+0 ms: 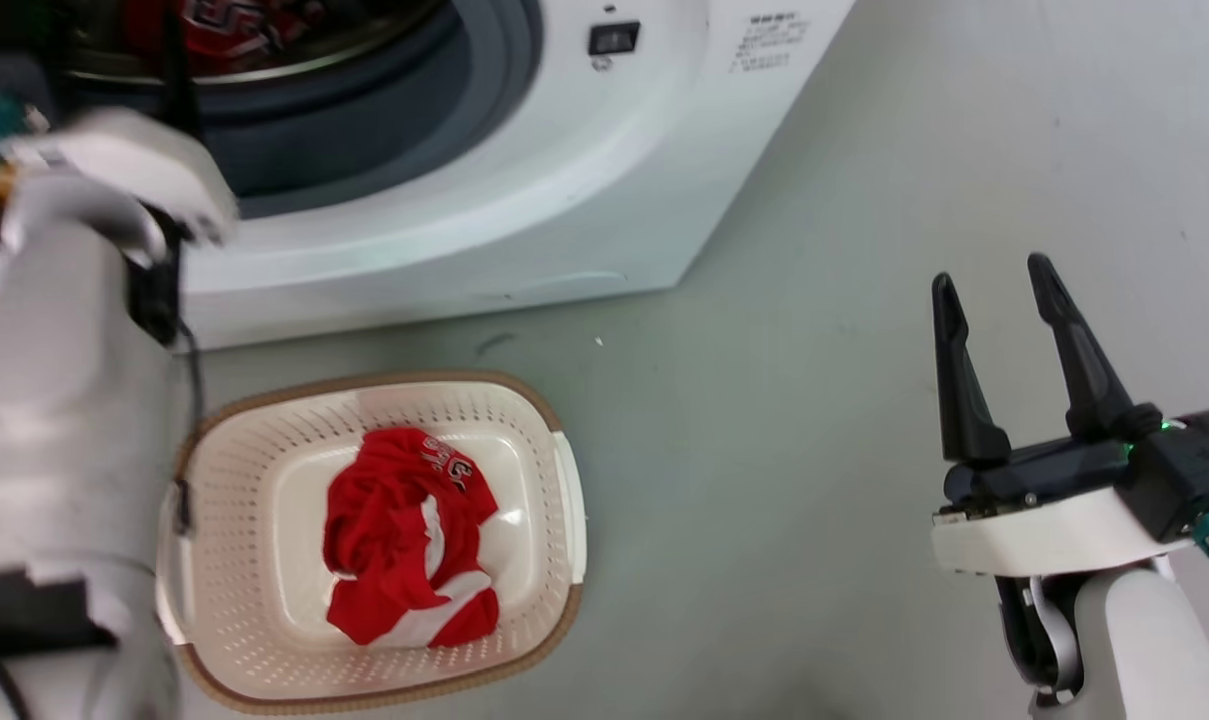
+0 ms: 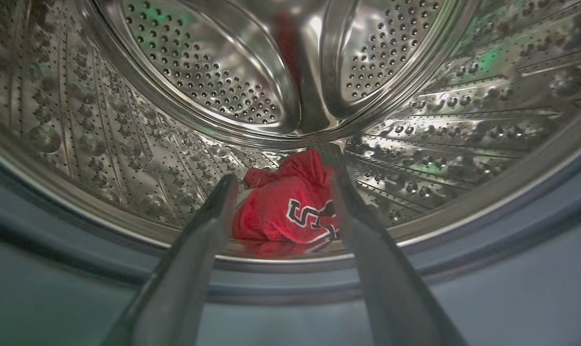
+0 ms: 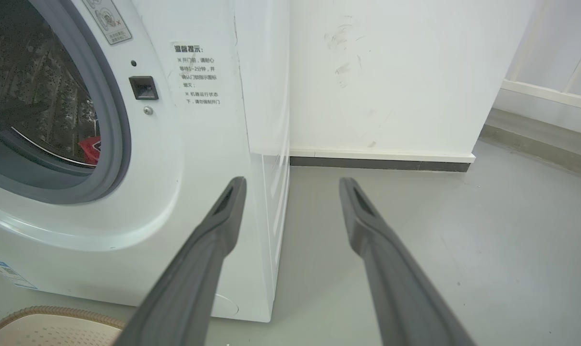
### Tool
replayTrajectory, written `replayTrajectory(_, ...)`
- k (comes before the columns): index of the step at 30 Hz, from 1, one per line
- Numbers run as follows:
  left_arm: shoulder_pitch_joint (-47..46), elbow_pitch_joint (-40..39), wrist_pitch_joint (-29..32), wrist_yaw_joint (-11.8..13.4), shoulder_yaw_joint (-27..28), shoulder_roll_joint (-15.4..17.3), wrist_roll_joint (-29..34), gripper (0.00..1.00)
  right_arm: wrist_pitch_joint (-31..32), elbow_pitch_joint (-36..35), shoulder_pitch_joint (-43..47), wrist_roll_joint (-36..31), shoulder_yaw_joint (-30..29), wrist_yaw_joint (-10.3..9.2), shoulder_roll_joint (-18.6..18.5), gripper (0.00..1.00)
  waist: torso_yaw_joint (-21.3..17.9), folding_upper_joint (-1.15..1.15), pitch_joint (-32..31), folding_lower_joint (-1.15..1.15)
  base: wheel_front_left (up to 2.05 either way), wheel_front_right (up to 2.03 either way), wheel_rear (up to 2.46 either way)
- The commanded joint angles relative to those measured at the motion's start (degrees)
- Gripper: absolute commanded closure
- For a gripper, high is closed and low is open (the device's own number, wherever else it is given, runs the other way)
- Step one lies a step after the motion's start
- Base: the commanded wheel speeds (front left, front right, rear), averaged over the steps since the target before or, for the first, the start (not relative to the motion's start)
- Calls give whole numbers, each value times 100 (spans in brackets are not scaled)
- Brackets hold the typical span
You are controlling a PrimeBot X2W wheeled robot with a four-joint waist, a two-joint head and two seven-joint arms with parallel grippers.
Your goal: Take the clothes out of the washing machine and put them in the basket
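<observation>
A red jersey [image 2: 290, 211] in the washing machine [image 1: 564, 150] is flanked by the open left gripper [image 2: 280, 169]. The right gripper [image 1: 991, 275] is spread wide, empty.

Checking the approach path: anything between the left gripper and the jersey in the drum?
Nothing: in the left wrist view the open left gripper frames the jersey between its fingers, with just bare steel drum between.

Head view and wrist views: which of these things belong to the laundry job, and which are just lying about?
Belong to the job: washing machine, red jersey in its drum, basket, red jersey in the basket, left tool (open), right tool (open).

Just there: printed sticker on the machine's front, white wall, grey floor.
</observation>
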Motion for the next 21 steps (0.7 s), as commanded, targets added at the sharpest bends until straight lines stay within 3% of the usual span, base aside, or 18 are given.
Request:
replayTrajectory(1,-292,177,32,-15,-21,126,40,0,-14,-50,-141,46,11,-4,10,0,-208,0,320,-1,0,0,0)
replayTrajectory(11,-2035,1400,962,-190,-394,665,297,0,-14,-148,-423,262,-92,-4,11,0,-470,0,1008,-1,0,0,0)
replayTrajectory(21,-3302,2063,2686,-317,-568,935,256,0,-14,-192,-564,419,-59,-4,11,0,-626,0,1458,-1,0,0,0)
